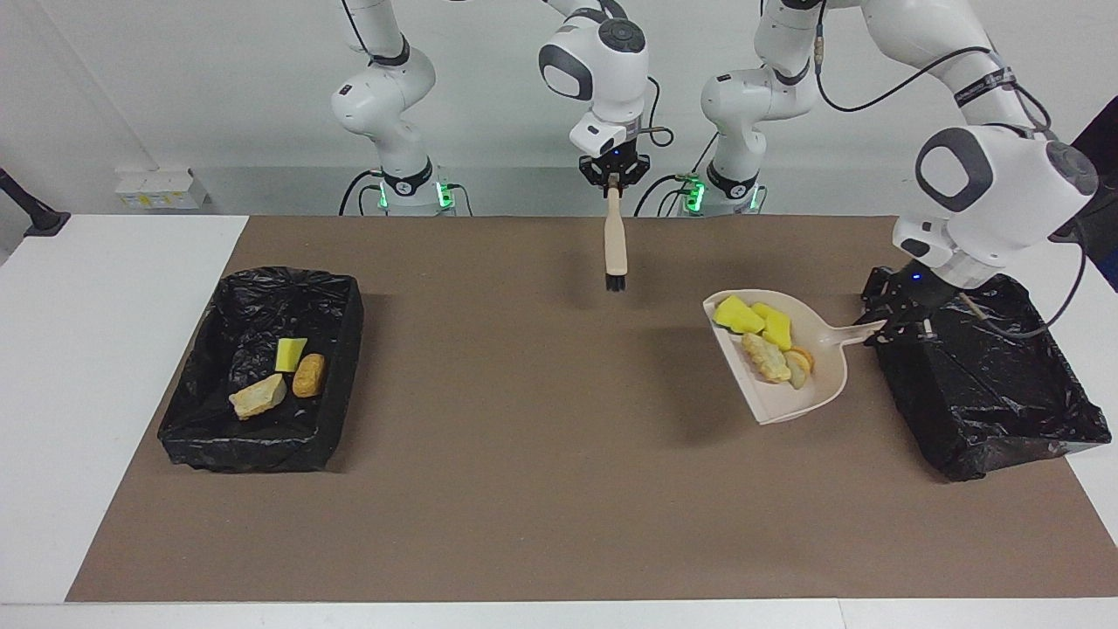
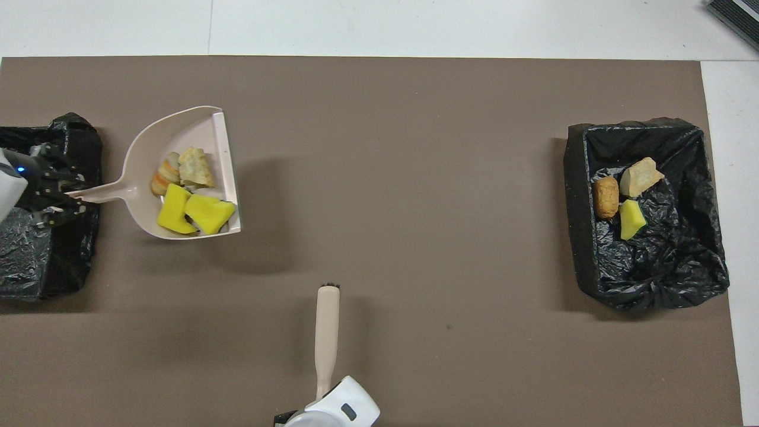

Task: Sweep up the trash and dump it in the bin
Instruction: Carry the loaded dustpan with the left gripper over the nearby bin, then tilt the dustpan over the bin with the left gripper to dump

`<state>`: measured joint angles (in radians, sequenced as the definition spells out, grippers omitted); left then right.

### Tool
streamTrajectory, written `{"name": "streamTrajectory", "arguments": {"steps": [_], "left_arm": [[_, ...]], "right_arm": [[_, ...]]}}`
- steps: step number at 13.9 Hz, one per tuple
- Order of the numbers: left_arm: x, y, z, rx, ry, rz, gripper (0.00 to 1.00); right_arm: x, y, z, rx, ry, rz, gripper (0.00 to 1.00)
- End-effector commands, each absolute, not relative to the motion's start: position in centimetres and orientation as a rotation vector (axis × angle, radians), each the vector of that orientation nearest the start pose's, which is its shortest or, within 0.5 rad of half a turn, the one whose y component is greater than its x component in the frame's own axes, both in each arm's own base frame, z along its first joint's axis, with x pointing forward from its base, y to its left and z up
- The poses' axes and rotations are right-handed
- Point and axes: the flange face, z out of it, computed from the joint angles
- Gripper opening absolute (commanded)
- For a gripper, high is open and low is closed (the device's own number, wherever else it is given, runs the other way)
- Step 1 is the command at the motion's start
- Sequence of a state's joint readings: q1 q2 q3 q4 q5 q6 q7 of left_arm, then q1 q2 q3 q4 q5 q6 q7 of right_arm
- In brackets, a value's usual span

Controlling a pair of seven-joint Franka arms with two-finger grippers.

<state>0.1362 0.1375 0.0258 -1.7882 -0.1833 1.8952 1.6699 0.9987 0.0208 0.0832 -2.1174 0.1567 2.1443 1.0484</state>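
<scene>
Holding four scraps (image 1: 767, 339), apparently, dustpan (image 1: 808, 393) hangs beside bin (image 1: 987, 384).

The brown mat (image 1: 524, 489) lay bare across its middle, so a gripper could pass freely there. Toward the left arm's end from that open middle, a raised dustpan (image 1: 817, 393) loaded with trash (image 1: 764, 336) hung beside a black-lined bin (image 1: 987, 393). Toward the right arm's end stood a second bin (image 1: 262, 437). Over the mat's robot-side edge a brush (image 1: 615, 245) hung bristles down.
</scene>
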Motion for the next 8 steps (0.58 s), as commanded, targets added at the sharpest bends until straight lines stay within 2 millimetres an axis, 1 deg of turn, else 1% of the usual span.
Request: {"name": "streamTrajectory", "arguments": {"steps": [1, 2, 3, 4, 5, 6, 7, 8], "left_arm": [[60.2, 15.0, 48.3, -2.399, 2.211, -0.167, 0.0], [60.0, 17.5, 48.6, -2.377, 2.221, -0.135, 0.0], [59.8, 19.5, 49.0, -2.342, 2.242, -0.087, 0.0], [59.8, 21.6, 49.7, -2.314, 2.252, -0.061, 0.0], [59.9, 23.4, 50.4, -2.254, 2.277, -0.016, 0.0], [59.5, 25.9, 50.7, -2.211, 2.283, 0.025, 0.0], [59.0, 28.2, 51.2, -2.187, 2.27, 0.027, 0.0], [58.8, 30.2, 51.8, -2.145, 2.256, 0.057, 0.0]], "right_arm": [[24.5, 50.3, 37.3, -3.047, 0.099, 0.192, 0.0], [24.4, 50.3, 37.1, -3.051, 0.089, 0.198, 0.0], [24.4, 50.1, 37.0, -3.061, 0.091, 0.208, 0.0], [24.5, 49.8, 36.7, -3.07, 0.085, 0.219, 0.0], [24.7, 49.4, 36.3, -3.077, 0.077, 0.224, 0.0], [24.6, 49.5, 35.6, -3.083, 0.068, 0.23, 0.0], [24.6, 49.3, 34.9, -3.092, 0.056, 0.237, 0.0], [24.7, 49.1, 34.8, -3.095, 0.003, 0.243, 0.0]]}}
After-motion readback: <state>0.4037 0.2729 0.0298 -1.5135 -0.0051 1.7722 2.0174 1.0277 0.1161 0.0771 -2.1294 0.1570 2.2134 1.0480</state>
